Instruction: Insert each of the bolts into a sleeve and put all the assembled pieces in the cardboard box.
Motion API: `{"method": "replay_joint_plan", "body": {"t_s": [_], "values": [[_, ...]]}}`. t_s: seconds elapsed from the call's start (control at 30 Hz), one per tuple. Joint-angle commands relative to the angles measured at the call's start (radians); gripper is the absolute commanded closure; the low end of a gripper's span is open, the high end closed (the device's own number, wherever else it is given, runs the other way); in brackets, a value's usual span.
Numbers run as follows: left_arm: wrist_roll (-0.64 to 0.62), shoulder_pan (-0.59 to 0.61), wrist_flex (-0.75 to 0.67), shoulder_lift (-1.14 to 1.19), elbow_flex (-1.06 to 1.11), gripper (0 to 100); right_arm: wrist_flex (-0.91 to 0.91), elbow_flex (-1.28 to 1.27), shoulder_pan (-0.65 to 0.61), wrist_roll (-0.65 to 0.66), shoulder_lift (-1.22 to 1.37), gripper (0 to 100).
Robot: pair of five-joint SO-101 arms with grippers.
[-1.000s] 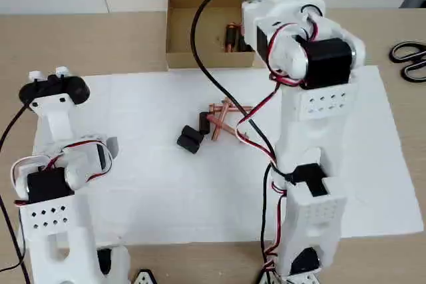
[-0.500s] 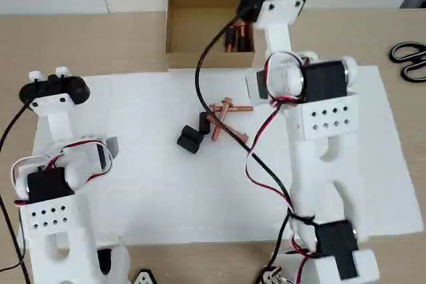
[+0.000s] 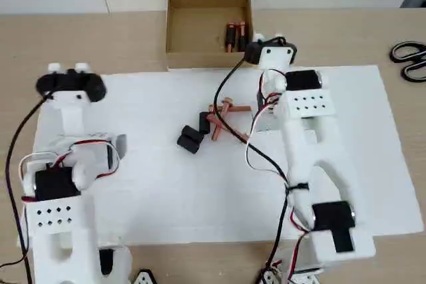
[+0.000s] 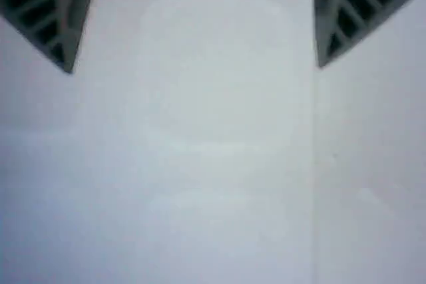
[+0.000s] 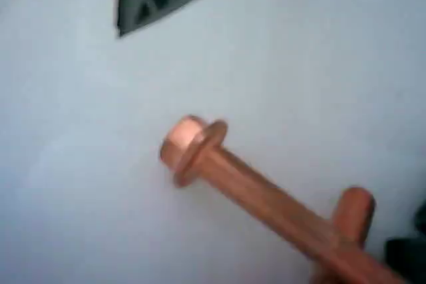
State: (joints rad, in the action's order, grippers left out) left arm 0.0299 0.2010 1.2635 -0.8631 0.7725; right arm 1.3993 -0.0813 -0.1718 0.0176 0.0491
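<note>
Spread and empty, the right gripper (image 3: 269, 51) has drawn back from the cardboard box (image 3: 174, 28) toward the loose bolts (image 3: 226, 119); the left gripper (image 4: 193, 64) is spread.

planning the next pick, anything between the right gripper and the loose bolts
Nothing visible does: the right gripper hangs near the bolts, with bare white paper up to the nearest bolt in its wrist view.
</note>
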Motion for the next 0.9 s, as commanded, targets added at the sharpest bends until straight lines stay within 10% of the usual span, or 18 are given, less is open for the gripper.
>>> {"method": "replay_joint_plan", "body": {"t_s": [0.0,0.87], "values": [[0.014,-0.048,-0.040,-0.012,-0.007,78,-0.022,0.043,-0.008,0.012,0.056,81.2],[-0.029,0.381,0.120,-0.020,0.053,78,-0.199,0.124,-0.518,0.137,0.133,81.6]]}}
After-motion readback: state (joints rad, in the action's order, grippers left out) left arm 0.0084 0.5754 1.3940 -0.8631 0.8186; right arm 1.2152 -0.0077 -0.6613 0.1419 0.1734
